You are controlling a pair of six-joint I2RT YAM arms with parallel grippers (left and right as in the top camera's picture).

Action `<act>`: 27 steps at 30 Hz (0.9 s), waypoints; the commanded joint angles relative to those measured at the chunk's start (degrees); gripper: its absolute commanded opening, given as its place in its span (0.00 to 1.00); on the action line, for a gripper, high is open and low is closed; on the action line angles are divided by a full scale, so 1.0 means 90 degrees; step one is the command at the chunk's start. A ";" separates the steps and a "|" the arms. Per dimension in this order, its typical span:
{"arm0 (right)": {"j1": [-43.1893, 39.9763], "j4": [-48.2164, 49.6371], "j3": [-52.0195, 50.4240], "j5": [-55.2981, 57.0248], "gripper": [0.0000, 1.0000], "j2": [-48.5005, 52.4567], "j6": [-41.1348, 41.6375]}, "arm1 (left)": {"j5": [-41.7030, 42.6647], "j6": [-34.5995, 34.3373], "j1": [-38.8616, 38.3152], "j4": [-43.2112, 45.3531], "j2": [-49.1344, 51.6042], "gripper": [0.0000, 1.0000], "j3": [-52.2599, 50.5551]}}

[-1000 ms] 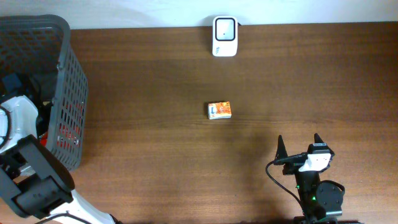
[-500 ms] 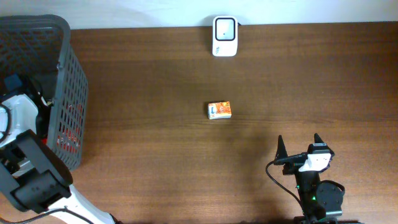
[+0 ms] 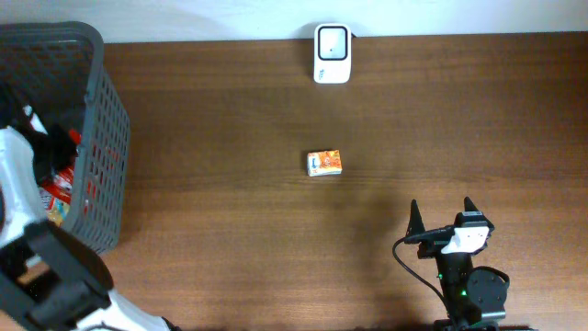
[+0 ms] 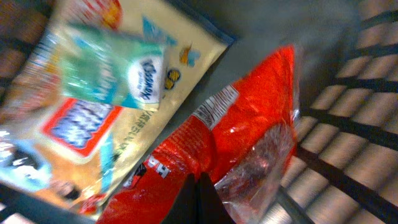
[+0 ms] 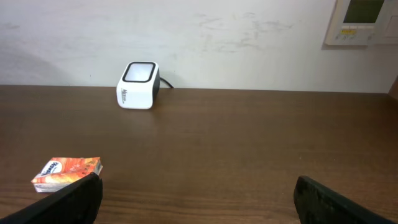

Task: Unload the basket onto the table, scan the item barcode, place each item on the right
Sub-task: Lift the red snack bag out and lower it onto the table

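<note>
Basket (image 3: 101,138) of dark mesh at the table's (image 3: 478,119) left edge, with the left gripper (image 4: 200,190) reaching inside. Its fingers are pressed together, pinching the crinkled edge of a red packet (image 4: 242,137) that is being lifted off a yellow packet in the basket. The right gripper (image 3: 444,213) sits spread wide and empty near the table's front edge. A small orange box (image 3: 323,163) lies mid-table, well apart from the white scanner (image 3: 332,53) at the far edge.

White-and-black left arm (image 3: 18,175), black right claw (image 3: 442,207), cable (image 3: 401,253)
</note>
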 commanded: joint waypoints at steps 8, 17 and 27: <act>-0.0041 -0.0039 -0.0032 0.0104 0.98 -0.0041 0.0002 | 0.0296 0.0015 -0.0015 0.0262 -0.1452 0.00 0.0265; -0.0041 -0.0039 -0.0032 0.0104 0.98 -0.0041 0.0002 | 0.0418 0.0012 -0.0015 0.0537 -0.3259 0.00 0.0571; -0.0041 -0.0039 -0.0032 0.0104 0.98 -0.0041 0.0002 | 0.3412 0.0012 -0.0294 0.0787 -0.4223 0.00 0.0563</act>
